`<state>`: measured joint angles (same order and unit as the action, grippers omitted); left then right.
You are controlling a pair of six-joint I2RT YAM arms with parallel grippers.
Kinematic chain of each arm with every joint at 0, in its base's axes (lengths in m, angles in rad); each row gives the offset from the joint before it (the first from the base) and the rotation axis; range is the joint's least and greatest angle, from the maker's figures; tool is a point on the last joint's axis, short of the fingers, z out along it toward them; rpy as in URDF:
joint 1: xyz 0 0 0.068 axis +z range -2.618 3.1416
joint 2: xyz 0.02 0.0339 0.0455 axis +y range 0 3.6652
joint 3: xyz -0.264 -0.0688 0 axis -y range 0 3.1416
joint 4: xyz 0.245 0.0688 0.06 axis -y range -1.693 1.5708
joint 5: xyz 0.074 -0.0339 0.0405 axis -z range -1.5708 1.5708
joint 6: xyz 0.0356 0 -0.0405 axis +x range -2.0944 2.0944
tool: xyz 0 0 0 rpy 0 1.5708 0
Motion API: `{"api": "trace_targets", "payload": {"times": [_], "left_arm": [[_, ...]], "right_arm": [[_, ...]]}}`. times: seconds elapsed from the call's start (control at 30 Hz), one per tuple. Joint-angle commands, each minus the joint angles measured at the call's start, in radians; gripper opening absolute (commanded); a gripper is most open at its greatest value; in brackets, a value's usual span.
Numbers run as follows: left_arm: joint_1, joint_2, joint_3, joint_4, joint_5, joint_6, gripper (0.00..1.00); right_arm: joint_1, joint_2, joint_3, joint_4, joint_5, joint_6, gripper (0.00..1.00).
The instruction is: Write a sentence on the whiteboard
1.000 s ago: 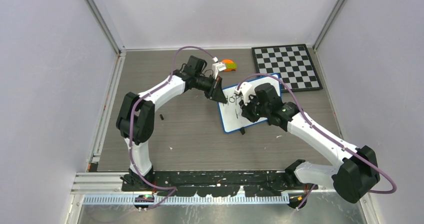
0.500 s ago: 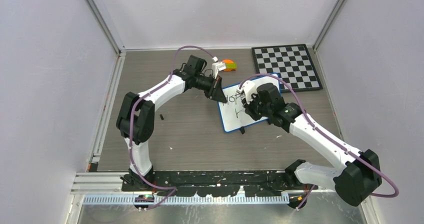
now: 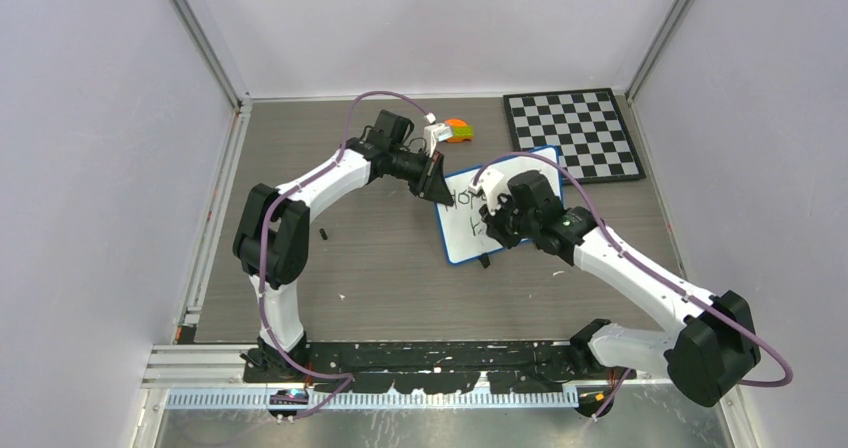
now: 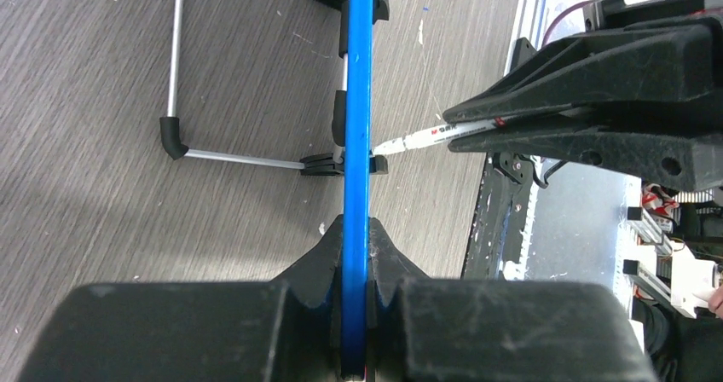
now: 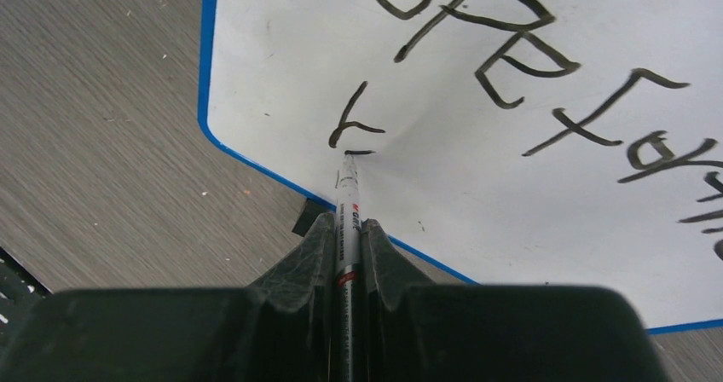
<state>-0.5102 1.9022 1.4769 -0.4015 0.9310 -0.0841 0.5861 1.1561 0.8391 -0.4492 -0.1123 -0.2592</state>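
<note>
Whiteboard is propped up, your left gripper clamped on its blue rim. Your right gripper pinches the marker, tip touching the board under the lettering.

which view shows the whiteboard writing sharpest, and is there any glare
right wrist view: strokes on the whiteboard and the marker are crisp, no glare; left wrist view: board seen edge-on, no writing visible; top external view: evenly lit, writing small and partly hidden by the right arm.

Whiteboard sits mid-bench, black scribbles on it. Left gripper has its jaws at the 10 o'clock corner, right gripper is over the middle. Checkered board at 2 o'clock.
</note>
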Motion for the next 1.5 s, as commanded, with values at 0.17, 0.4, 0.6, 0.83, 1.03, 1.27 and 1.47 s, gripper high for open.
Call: {"api": "trace_targets", "payload": {"times": [0.17, 0.4, 0.6, 0.83, 1.03, 1.27, 1.47], "left_arm": [[0.009, -0.005, 0.03, -0.023, -0.011, -0.006, 0.0], [0.011, -0.009, 0.025, -0.026, -0.009, -0.001, 0.0], [0.011, -0.015, 0.023, -0.026, -0.004, -0.002, 0.0], [0.011, -0.022, 0.019, -0.023, -0.004, -0.003, 0.0], [0.012, -0.025, 0.014, -0.019, -0.007, -0.004, 0.0], [0.012, -0.023, 0.02, -0.018, -0.005, -0.006, 0.0], [0.012, -0.022, 0.017, -0.016, -0.002, -0.008, 0.0]], "right_arm": [[0.029, 0.037, 0.04, 0.051, -0.006, 0.012, 0.0], [0.029, -0.004, 0.061, 0.01, 0.005, 0.011, 0.0], [0.017, -0.064, 0.1, -0.111, -0.033, 0.008, 0.0], [0.014, -0.059, 0.071, -0.093, 0.056, -0.01, 0.0], [0.013, -0.039, 0.071, -0.06, 0.068, -0.005, 0.0], [0.014, 0.006, 0.061, -0.021, 0.147, -0.005, 0.0], [0.008, 0.0, 0.055, 0.007, 0.249, 0.001, 0.0]]}}
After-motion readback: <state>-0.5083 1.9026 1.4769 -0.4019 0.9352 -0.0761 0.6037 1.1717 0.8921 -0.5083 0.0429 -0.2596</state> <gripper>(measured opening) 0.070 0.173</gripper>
